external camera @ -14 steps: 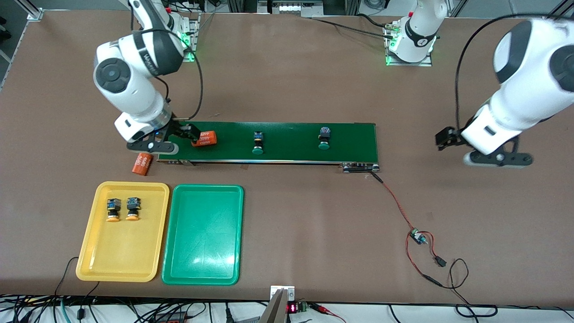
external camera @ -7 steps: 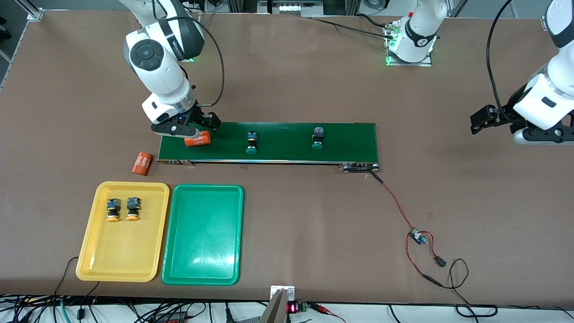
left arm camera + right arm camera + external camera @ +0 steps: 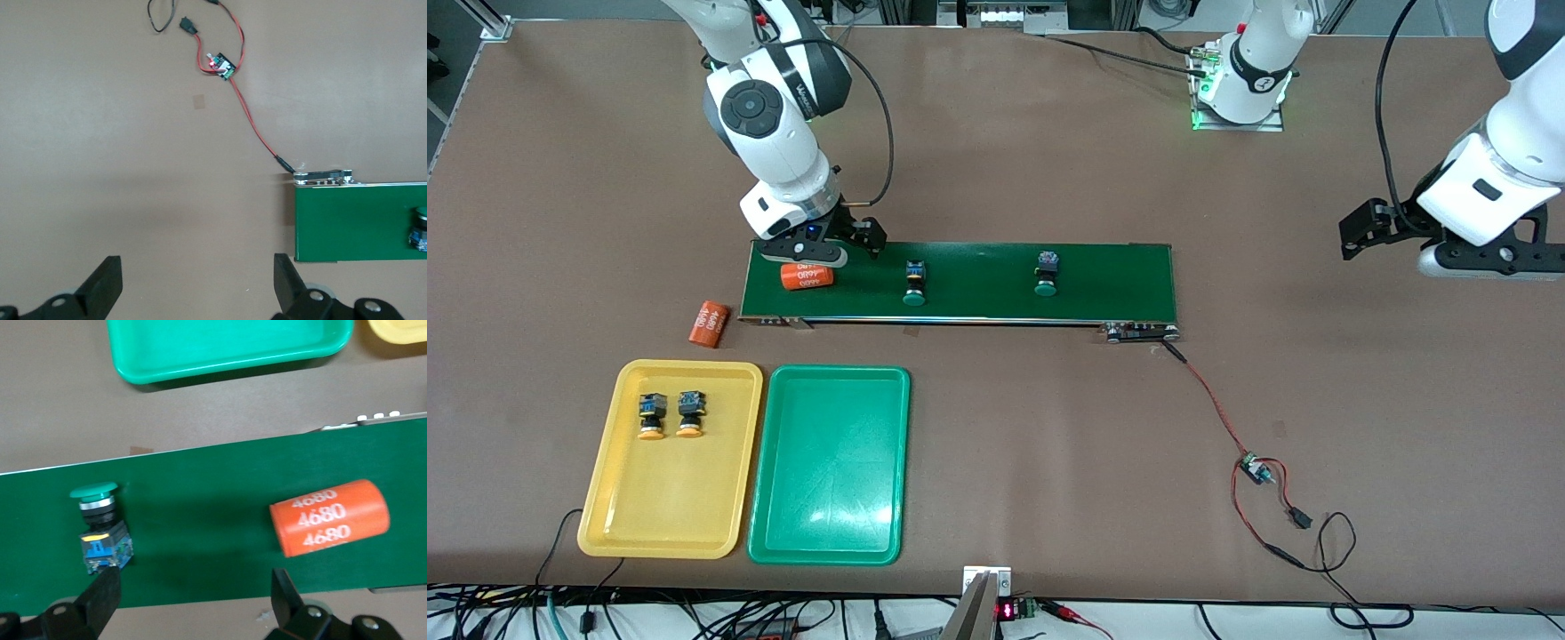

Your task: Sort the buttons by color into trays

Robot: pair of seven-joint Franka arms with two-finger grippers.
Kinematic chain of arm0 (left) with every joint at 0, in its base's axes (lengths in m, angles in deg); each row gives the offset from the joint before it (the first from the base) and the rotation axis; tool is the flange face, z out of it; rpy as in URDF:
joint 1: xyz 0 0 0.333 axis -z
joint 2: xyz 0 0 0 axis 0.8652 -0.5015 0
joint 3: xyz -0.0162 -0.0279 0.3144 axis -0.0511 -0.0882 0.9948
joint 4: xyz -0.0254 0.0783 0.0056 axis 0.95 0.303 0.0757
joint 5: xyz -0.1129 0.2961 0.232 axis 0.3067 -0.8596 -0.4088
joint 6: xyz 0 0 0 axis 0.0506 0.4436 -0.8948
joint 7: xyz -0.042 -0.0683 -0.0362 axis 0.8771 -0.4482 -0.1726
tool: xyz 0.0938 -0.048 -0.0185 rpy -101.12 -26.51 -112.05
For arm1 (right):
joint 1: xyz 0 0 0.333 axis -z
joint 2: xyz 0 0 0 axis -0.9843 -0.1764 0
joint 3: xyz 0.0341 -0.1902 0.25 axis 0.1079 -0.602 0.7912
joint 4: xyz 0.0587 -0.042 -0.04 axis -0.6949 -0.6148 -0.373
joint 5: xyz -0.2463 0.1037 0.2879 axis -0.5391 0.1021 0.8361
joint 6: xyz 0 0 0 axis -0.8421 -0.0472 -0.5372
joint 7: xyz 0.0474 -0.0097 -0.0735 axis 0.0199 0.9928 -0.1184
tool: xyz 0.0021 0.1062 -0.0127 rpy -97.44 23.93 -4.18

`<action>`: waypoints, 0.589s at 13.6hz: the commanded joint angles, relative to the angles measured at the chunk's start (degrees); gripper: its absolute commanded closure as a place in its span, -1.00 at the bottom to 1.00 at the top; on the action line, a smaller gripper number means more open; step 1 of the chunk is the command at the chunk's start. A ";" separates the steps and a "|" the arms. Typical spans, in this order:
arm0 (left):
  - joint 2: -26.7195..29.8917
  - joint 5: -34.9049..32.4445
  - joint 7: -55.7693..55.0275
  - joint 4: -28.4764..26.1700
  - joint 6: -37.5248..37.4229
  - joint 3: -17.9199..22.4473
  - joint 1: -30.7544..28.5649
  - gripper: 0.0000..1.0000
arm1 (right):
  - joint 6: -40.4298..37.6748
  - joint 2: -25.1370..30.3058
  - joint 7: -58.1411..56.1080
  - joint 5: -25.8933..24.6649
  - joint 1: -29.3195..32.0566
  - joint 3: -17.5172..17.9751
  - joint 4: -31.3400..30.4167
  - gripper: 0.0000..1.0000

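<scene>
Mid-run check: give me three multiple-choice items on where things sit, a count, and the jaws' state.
1. Where are the two green-capped buttons?
A. on the conveyor belt
B. in the green tray
C. in the yellow tray

2. How many orange-capped buttons lie in the yellow tray?
A. none
B. two
C. four

3. How do the right gripper jaws stand?
A. shut on a button
B. shut on the orange cylinder
C. open

Key: 1 A, both lie on the belt. 2 B, a pair lies side by side. 3 C, the right wrist view shows the jaws apart over the belt, nothing between.
</scene>
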 commanded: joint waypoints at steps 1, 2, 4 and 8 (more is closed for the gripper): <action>2.81 0.85 1.39 -3.70 2.92 2.75 1.84 -1.00 | 1.68 -1.45 0.72 -0.27 -0.55 0.25 -0.27 -1.00; 4.39 0.94 1.39 -6.24 5.30 2.75 1.92 -1.00 | 1.60 -1.72 0.64 -1.67 -0.72 0.16 -0.27 -1.00; 4.58 0.85 1.48 -6.54 5.41 2.75 2.01 -1.00 | 1.60 -2.68 0.37 -4.92 -0.81 0.16 -0.27 -1.00; 4.14 0.76 1.48 -5.83 3.22 2.14 1.92 -1.00 | 1.51 -3.57 -3.21 -8.45 -0.73 0.16 -0.09 -1.00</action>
